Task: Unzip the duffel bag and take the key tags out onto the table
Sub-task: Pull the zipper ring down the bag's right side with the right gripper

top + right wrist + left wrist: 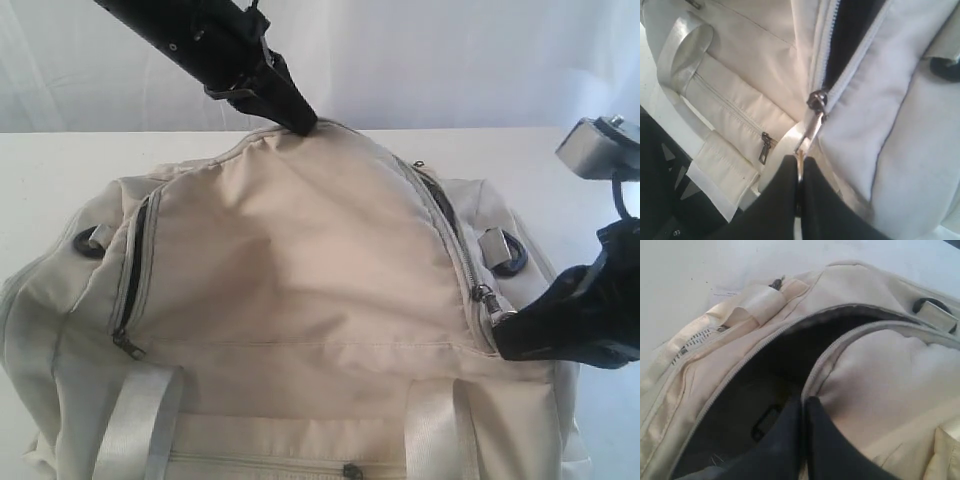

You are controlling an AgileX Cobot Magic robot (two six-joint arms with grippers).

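Duffel bag (300,290) sits on my white bench (40,165) before pale drapes (450,60), left fingers (825,440) pinching its flap edge, right fingers (785,200) clamped on the zipper pull (807,132).

A pale white draped fabric backdrop (450,60) fills the far side, softly and evenly lit, with faint vertical folds. In front of it stretches a flat white surface, brightest towards the far right.
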